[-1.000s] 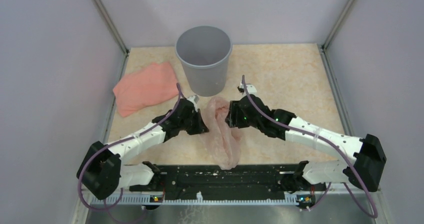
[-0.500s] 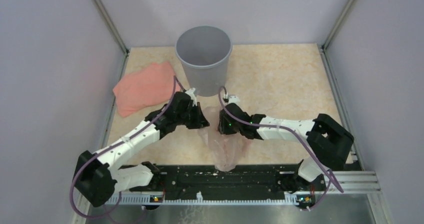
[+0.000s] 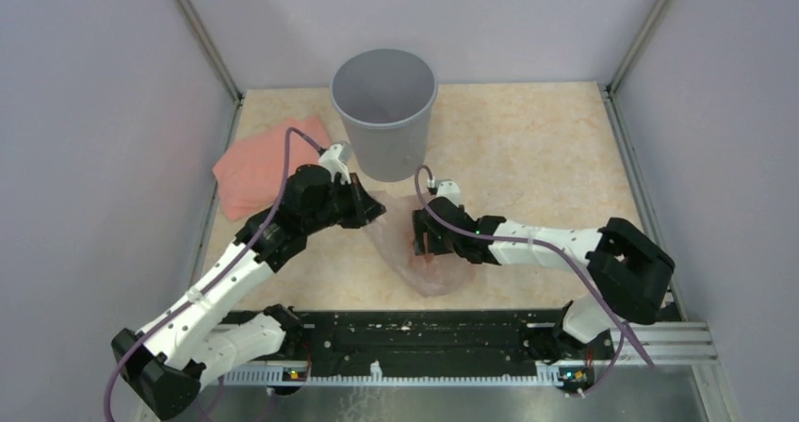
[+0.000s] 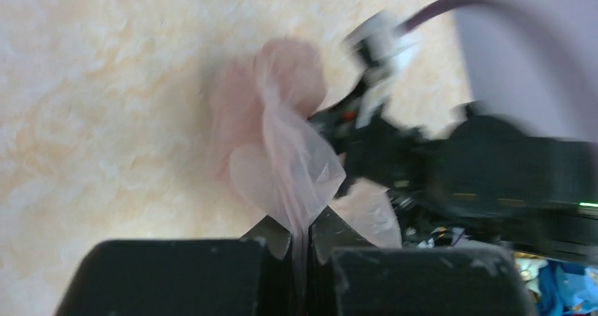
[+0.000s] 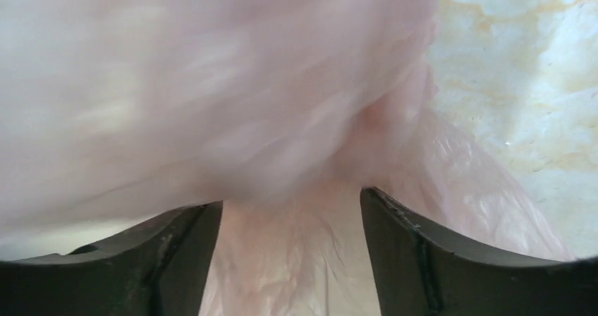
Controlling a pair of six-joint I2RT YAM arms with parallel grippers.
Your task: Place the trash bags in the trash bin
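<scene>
I have one end of the trash bag (image 3: 426,264) held up well above the counter (image 3: 528,149), outside the trash bin (image 3: 383,111) and just on the near side of its base. The bin stands upright at the far middle, mouth up. The bag is crumpled into a loose elongated shape. Its long axis runs diagonally, from a gathered end at the far left to a wider bunch at the near right.

My left gripper (image 4: 300,237) is closed on that far-left end, with a thin fold of pink film pinched between its fingers. My right gripper (image 5: 290,210) sits on the middle of the bag from the right. Its fingers are spread wide, and film is bunched in the gap and in front of the lens, blurred.

A salmon cloth (image 3: 269,163) lies flat to the left of the bin, apart from the bag.
</scene>
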